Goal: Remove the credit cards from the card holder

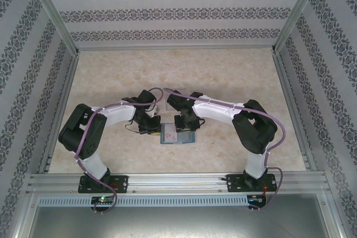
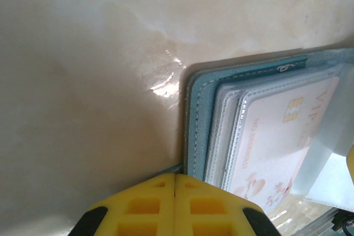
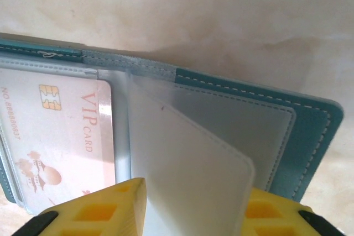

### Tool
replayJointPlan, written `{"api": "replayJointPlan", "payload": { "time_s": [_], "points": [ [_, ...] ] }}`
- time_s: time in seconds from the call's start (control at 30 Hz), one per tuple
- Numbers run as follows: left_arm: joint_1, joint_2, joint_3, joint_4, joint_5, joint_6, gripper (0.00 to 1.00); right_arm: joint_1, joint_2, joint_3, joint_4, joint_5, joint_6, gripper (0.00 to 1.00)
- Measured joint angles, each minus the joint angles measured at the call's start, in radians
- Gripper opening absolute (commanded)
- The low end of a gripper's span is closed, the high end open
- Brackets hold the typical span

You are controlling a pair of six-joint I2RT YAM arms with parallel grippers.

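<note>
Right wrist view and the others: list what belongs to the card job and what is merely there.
Job:
- card holder, lying open
- pink VIP card, tucked inside it

Merely there:
- table
- patterned walls
- metal frame

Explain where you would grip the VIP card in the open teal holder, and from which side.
Pinch the VIP card by its long edge beside the card holder's spine, approaching from the fold. It lies flat in a clear sleeve, so only an edge offers purchase; that edge seems nearest the sleeve's mouth, though the opening is unclear.
</note>
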Motion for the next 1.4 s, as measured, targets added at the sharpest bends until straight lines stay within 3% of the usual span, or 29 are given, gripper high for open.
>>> {"api": "replayJointPlan", "payload": {
  "time_s": [0.33, 0.9, 1.23, 1.4],
  "points": [
    [0.000, 0.000, 0.001, 0.000, 0.000, 0.000, 0.05, -0.024, 0.000, -0.027, -0.039, 0.067, -0.030, 0.50],
    [0.000, -0.001, 0.029, -0.014, -0.004, 0.000, 0.05, -0.026, -0.003, -0.027, -0.063, 0.106, -0.049, 0.47],
    [-0.002, -0.040, 0.074, -0.033, -0.003, -0.011, 0.03, -0.061, -0.089, -0.026, -0.043, 0.029, -0.066, 0.41],
    [-0.029, -0.040, 0.074, -0.027, 0.005, -0.038, 0.03, -0.089, -0.143, -0.074, 0.080, -0.089, -0.041, 0.37]
  ]
}}
